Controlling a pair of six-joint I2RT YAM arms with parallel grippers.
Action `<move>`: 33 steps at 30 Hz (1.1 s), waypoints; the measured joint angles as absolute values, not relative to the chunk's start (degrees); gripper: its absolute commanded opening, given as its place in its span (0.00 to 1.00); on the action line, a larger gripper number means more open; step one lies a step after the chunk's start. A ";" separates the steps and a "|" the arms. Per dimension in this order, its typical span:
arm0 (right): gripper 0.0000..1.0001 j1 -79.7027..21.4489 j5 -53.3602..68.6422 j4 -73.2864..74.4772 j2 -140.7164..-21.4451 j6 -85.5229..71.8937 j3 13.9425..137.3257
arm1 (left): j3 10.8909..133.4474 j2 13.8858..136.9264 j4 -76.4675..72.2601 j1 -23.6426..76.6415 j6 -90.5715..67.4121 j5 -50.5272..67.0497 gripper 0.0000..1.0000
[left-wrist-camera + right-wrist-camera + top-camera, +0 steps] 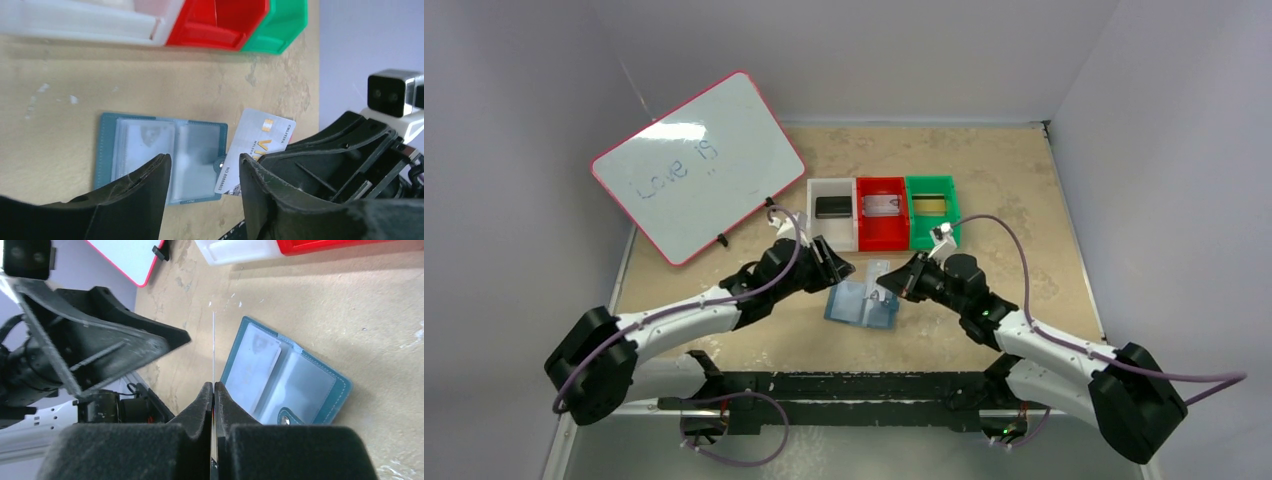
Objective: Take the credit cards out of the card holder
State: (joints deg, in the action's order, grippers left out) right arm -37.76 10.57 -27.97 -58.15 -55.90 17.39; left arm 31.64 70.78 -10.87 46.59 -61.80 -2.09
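Credit card (pixel 262 142) (silvery, with gold lettering) is pinched by one edge between the right gripper's (pixel 214 395) fingers, which are pressed together on it. It is held up in the air above the card holder (pixel 862 303). The holder lies open and flat mid-bench, near of the white bin (pixel 832 228), red bin (pixel 883 232) and green bin (pixel 931 230). The left gripper (pixel 202 185) hovers over it, fingers spread, holding nothing. A pale card (pixel 255 365) seems to sit in one pocket.

Such cards look thin, light, stiff and slick, so an edge pinch may let one pivot. The holder looks soft and light and would likely lift with a card, so pin it down and pull the card by its exposed short edge.
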 measured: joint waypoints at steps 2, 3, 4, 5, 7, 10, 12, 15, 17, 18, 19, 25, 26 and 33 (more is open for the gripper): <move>0.00 -37.76 9.17 -26.59 -56.51 -54.89 17.43 | 32.32 67.66 -7.44 46.59 -60.77 -5.34 0.60; 0.00 -37.76 8.34 -25.96 -55.66 -54.30 17.47 | 32.62 65.43 -5.17 46.59 -60.18 -7.81 0.61; 0.00 -37.76 7.49 -25.43 -54.65 -53.49 17.50 | 32.80 63.90 -3.77 46.59 -59.90 -9.34 0.62; 0.00 -37.76 6.50 -24.97 -53.54 -52.51 17.56 | 33.19 61.78 -1.61 46.59 -59.29 -11.44 0.62; 0.00 -37.76 4.43 -23.88 -51.22 -50.41 17.98 | 34.17 58.06 2.85 46.59 -58.41 -16.05 0.63; 0.00 -37.76 0.49 -23.03 -47.51 -46.00 18.70 | 36.10 53.78 9.37 46.59 -56.86 -22.74 0.63; 0.00 -37.76 -2.48 -23.18 -45.56 -41.85 19.16 | 37.15 51.05 13.28 46.59 -55.42 -26.55 0.64; 0.00 -37.76 -5.61 -23.81 -43.92 -34.72 19.79 | 38.59 45.32 19.62 46.59 -52.56 -32.36 0.67; 0.00 -37.76 -6.85 -24.36 -43.59 -30.61 20.36 | 40.25 41.98 23.38 46.59 -51.03 -35.97 0.69; 0.00 -37.76 -7.14 -24.58 -43.59 -28.36 20.64 | 41.15 41.08 24.99 46.59 -50.43 -37.50 0.69; 0.00 -37.76 -7.38 -24.77 -43.66 -26.22 20.93 | 42.35 40.36 26.98 46.59 -49.84 -39.31 0.69; 0.00 -37.76 -7.35 -25.63 -46.59 -14.13 23.64 | 46.89 40.21 35.83 46.59 -47.46 -47.59 0.70; 0.00 -37.76 -7.33 -25.67 -47.64 -12.25 24.38 | 46.89 40.71 37.06 46.59 -47.07 -48.45 0.70; 0.00 -37.76 -2.76 -22.85 -57.14 1.02 32.16 | 47.51 44.58 42.19 46.59 -44.16 -51.59 0.72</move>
State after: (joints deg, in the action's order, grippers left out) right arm -37.76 -2.76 -22.85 -57.14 1.02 32.16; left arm 47.51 44.58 42.19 46.59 -44.16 -51.59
